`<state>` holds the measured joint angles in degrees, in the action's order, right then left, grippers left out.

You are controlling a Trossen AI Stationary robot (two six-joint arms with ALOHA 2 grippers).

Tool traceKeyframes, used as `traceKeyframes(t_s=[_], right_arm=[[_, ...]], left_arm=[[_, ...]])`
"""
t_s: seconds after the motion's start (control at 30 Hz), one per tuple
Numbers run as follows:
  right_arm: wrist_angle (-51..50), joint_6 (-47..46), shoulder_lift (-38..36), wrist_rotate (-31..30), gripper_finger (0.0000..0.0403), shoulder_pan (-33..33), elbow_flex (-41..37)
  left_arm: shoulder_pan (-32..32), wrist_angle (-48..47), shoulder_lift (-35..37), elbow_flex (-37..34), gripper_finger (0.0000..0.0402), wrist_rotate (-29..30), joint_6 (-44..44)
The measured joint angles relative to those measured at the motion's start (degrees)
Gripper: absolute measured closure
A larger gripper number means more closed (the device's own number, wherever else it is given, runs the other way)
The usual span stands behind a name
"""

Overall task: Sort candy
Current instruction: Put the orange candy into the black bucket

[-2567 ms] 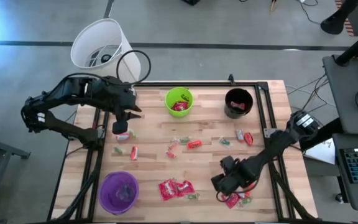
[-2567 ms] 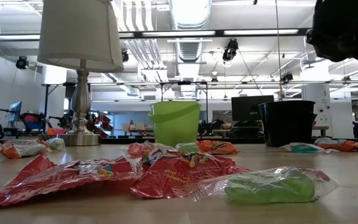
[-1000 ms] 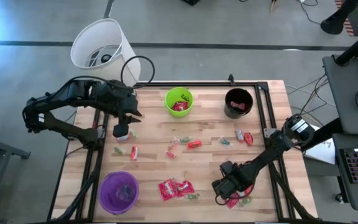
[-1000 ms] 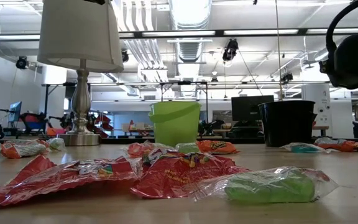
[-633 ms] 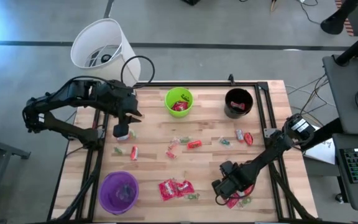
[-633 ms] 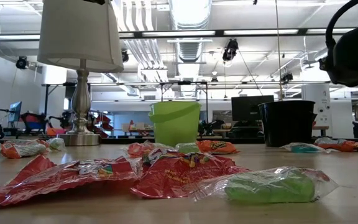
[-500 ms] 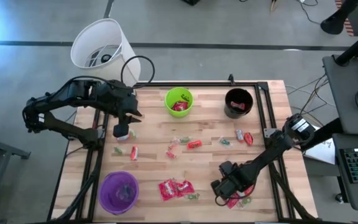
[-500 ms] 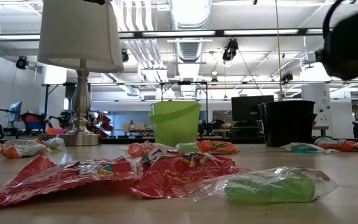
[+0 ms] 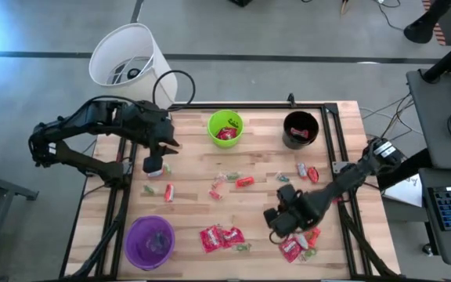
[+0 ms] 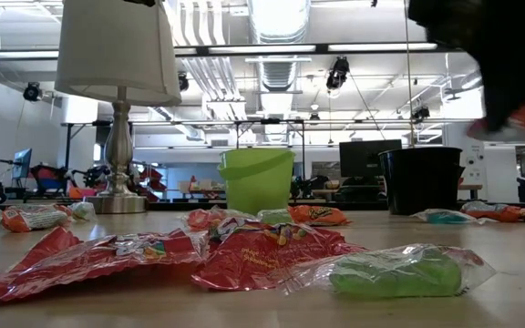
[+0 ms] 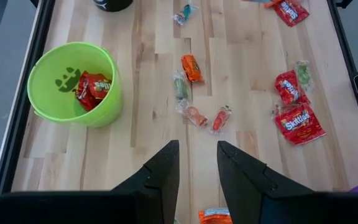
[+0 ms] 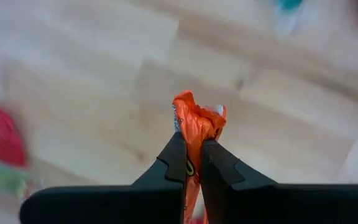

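The left gripper hovers just left of the green cup, fingers apart and empty. Right of that cup and nearer the table's front, the right gripper is clamped on an orange candy, with more candy scattered nearby.

Right gripper clamped; left gripper parted
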<state>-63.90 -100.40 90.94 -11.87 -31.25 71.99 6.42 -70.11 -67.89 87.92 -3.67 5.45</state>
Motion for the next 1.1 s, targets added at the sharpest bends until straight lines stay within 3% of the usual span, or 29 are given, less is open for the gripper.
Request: traceKeyframes(t_s=[0.23,0.57,0.77,1.1], right_arm=[[-4.74,10.29,-6.91,-6.29,0.039,8.29,-0.18],[-8.31,29.12,-17.83,-13.99,0.039,25.44,-0.5],[-8.28,41.89,-21.46,-15.29,0.039,37.22,-0.5],[-7.83,62.47,-21.51,-14.7,0.039,53.9,-0.76]], left_arm=[[0.0,0.12,-0.01,-0.2,0.0311,0.12,-0.15],[0.0,0.89,-0.01,-0.2,0.0311,0.12,-2.94],[0.0,0.91,-0.03,-0.31,0.0311,0.12,-3.08],[0.0,0.87,-0.17,-0.31,0.0311,0.18,-3.68]])
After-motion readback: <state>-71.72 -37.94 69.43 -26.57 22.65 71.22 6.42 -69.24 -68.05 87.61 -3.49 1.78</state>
